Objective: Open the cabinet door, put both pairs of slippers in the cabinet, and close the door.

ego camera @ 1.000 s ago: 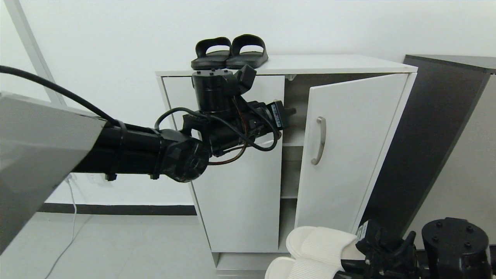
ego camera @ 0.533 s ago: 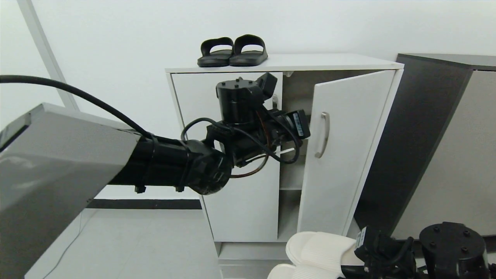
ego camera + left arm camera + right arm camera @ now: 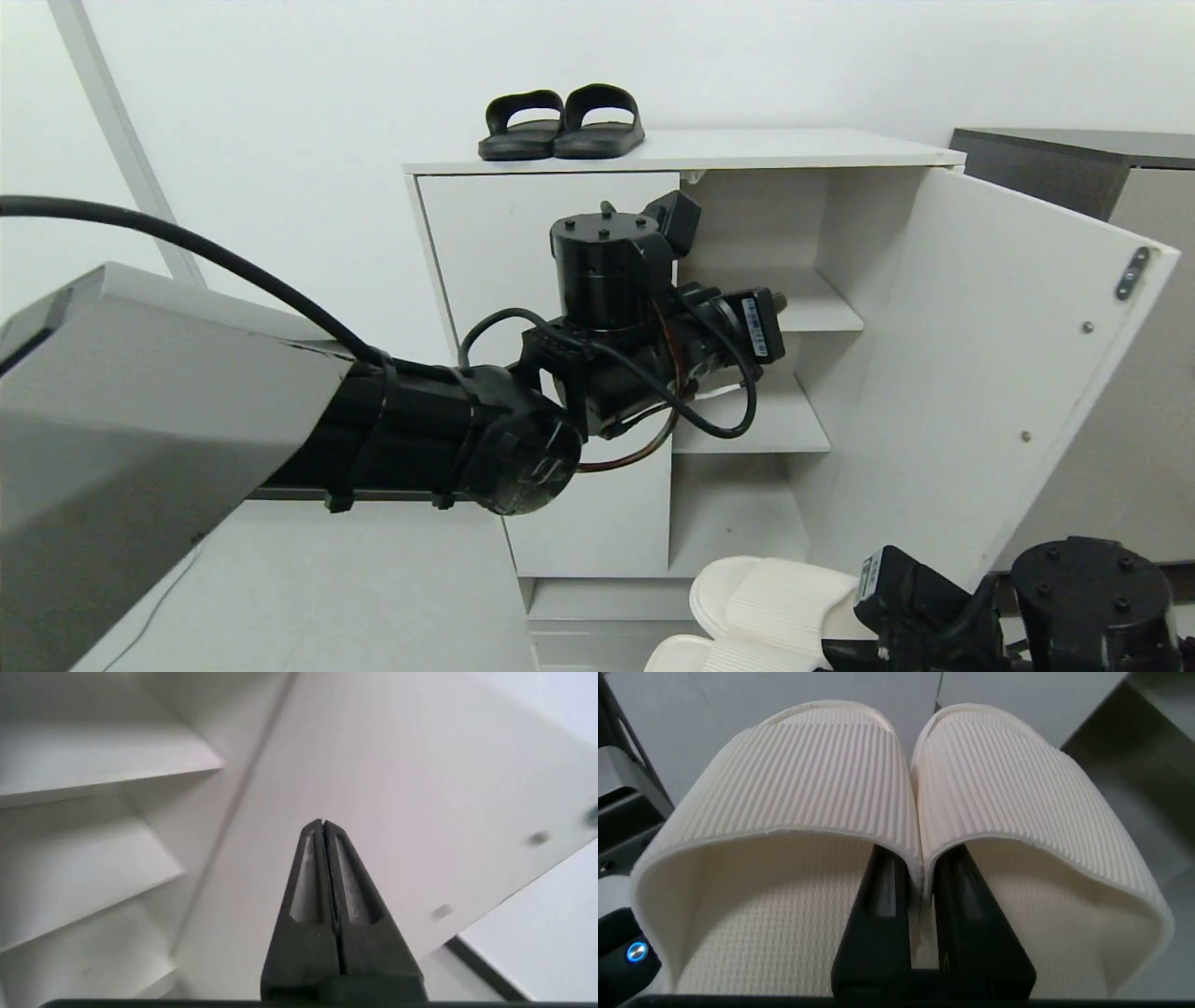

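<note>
Cabinet door point(image 3: 980, 373) stands wide to the right, shelves point(image 3: 747, 420) exposed. Left gripper point(image 3: 323, 826) is in front of the opening, jaws pressed together on nothing, probably used as a pusher. Right gripper point(image 3: 920, 873) sits near right and low. It pinches the white slippers point(image 3: 906, 803) by their inner edges, so both carry as one. Black slippers point(image 3: 562, 126) wait on top of the cabinet point(image 3: 794, 147).
</note>
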`<state>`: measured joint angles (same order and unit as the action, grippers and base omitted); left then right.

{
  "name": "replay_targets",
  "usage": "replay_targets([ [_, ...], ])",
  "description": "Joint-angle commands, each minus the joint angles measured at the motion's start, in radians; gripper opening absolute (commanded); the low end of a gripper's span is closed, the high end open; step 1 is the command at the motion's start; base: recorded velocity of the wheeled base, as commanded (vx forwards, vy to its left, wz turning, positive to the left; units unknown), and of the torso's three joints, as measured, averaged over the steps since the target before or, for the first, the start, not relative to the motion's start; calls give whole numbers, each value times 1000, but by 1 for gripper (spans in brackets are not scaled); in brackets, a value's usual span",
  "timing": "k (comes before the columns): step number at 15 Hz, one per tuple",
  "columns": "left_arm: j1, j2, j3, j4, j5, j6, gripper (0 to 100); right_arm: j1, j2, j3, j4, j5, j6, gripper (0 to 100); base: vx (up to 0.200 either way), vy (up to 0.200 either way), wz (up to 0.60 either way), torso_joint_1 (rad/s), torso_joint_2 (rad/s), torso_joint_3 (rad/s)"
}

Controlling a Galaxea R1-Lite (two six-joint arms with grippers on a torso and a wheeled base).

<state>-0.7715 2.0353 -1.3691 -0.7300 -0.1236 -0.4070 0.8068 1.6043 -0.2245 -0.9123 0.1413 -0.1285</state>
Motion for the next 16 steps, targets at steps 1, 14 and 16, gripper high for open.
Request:
replay_targets([
  [1, 18, -95, 97, 21, 18, 47, 0, -9, 2, -12, -2, -2, 1, 0, 0, 0, 0, 0, 0, 0],
  [14, 511, -1621, 944, 810, 602, 352, 0, -178, 63, -165, -2, -135, 64, 0, 0, 0, 0, 0, 0, 0],
  [16, 592, -1773, 1062, 813, 607, 372, 0, -172, 65, -161, -2, -135, 64, 0, 0, 0, 0, 0, 0, 0],
])
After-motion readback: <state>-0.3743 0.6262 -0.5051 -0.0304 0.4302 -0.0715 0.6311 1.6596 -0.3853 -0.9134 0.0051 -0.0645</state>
